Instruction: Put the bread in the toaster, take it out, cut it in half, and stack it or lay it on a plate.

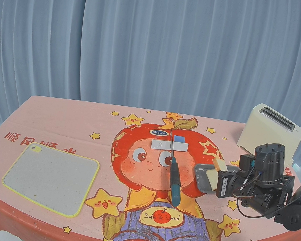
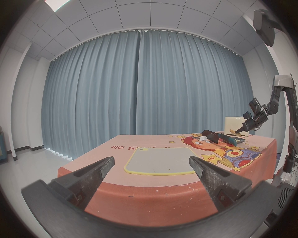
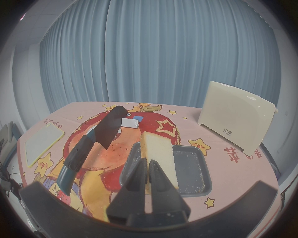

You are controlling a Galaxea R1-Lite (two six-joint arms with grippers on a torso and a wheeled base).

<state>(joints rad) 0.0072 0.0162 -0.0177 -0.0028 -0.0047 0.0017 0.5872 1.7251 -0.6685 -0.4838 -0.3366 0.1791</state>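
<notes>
Now pinching the bread (image 3: 158, 152) by a thin edge with right jaws over the tray (image 3: 190, 169), with left jaws spread; could slip or tear before reaching the toaster (image 3: 236, 121).

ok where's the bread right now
The bread is gripped on edge in the right pincer at the grey tray, on the robot's right side of the table, between the knife and the toaster.

My rig, mostly black.
Right arm (image 1: 270, 162): 1 cylindrical housing, looping cables, white label; left gripper (image 2: 151, 159): 2 tapered grey fingers (image 2: 217, 179), 1 screw each.
</notes>
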